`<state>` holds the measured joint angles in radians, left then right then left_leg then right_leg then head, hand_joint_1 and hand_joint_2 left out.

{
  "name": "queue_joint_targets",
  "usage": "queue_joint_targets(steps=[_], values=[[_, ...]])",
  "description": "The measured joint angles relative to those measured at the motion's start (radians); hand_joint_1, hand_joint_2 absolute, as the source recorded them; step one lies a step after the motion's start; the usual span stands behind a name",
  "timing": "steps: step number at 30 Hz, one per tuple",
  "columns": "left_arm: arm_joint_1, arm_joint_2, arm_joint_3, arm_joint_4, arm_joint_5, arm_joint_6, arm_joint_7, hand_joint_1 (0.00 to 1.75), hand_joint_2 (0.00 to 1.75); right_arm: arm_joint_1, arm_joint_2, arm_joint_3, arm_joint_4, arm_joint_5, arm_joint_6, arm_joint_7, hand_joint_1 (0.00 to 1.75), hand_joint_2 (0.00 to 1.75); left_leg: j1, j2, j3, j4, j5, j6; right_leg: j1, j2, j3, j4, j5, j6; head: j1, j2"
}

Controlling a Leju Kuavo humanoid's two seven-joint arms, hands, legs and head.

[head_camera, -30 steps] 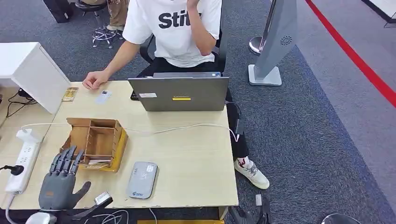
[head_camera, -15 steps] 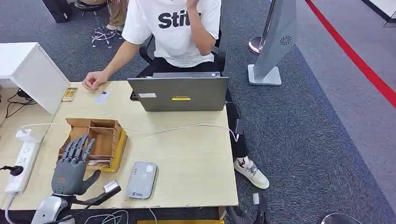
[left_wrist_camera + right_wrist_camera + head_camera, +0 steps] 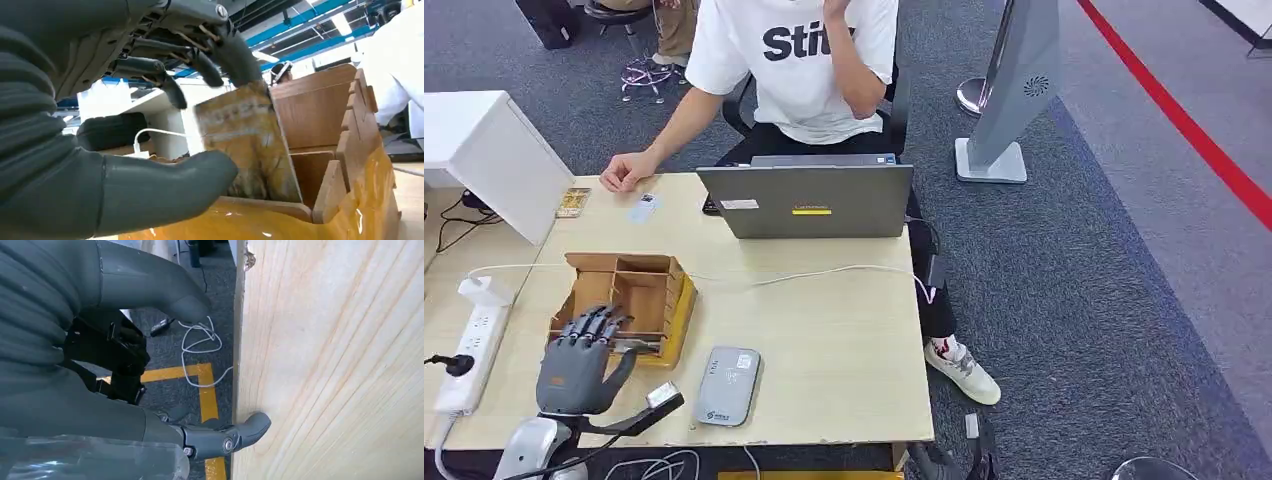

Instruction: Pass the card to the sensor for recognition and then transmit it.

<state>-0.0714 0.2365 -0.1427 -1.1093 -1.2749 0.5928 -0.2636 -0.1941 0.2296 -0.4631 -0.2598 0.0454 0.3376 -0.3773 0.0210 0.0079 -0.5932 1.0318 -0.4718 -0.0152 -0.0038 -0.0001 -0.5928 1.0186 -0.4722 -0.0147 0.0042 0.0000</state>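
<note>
Light wooden table (image 3: 824, 330) on grey carpet; a person sits at the far side behind an open laptop (image 3: 809, 200). White power strip (image 3: 469, 345) at the table's left edge. Grey sensor (image 3: 729, 385) lies flat near the front edge, just beside the wooden box (image 3: 629, 300) with compartments.

Card (image 3: 245, 145): standing in the box's near compartment, leaning on a divider, top edge above the wall.

Left hand (image 3: 574, 360): over the near end of the box, palm down, fingers (image 3: 225, 50) curled over the card's top edge, thumb low at the box's near wall. In the left wrist view the fingers touch or nearly touch the card, but a closed pinch cannot be confirmed; thumb appears clear of it.

Right hand (image 3: 150, 355): below and beside the table's edge, thumb and a fingertip apart, holding nothing.

Risks (judgement):
- Fingers only on the top edge: card may tip flat into the compartment rather than lift.
- Thumb catching the box wall may drag or tilt the whole box.
- Weak pinch: card may slip during the carry to the sensor.
</note>
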Motion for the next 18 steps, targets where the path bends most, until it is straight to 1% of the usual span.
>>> queue_joint_targets(steps=[10, 15, 18], values=[[0.000, 0.000, 0.000, 0.008, 0.004, 0.000, -0.002, 1.75, 1.75, 0.000, 0.000, 0.002, 0.000, 0.000, 0.000, 0.000, 0.00, 1.75, 0.000, 0.000, 0.000, 0.000, 0.000, 0.000, 0.000, 0.000, 0.000, 0.000, 0.000, 0.000, 0.000, 0.000], [-0.003, 0.000, 0.000, 0.008, 0.026, 0.006, -0.018, 1.75, 1.75, 0.000, 0.000, 0.003, 0.000, -0.001, -0.001, 0.000, 0.00, 1.75, 0.000, 0.000, 0.000, 0.000, 0.000, 0.000, 0.000, 0.000, 0.000, 0.000, 0.000, 0.000, 0.000, 0.000], [-0.008, 0.000, 0.000, -0.032, 0.047, -0.001, -0.018, 1.75, 1.75, 0.000, 0.000, 0.004, 0.000, -0.002, -0.002, 0.001, 0.00, 1.75, 0.000, 0.000, 0.000, 0.000, 0.000, 0.000, 0.000, 0.000, -0.001, 0.000, 0.000, 0.000, 0.000, 0.000]])
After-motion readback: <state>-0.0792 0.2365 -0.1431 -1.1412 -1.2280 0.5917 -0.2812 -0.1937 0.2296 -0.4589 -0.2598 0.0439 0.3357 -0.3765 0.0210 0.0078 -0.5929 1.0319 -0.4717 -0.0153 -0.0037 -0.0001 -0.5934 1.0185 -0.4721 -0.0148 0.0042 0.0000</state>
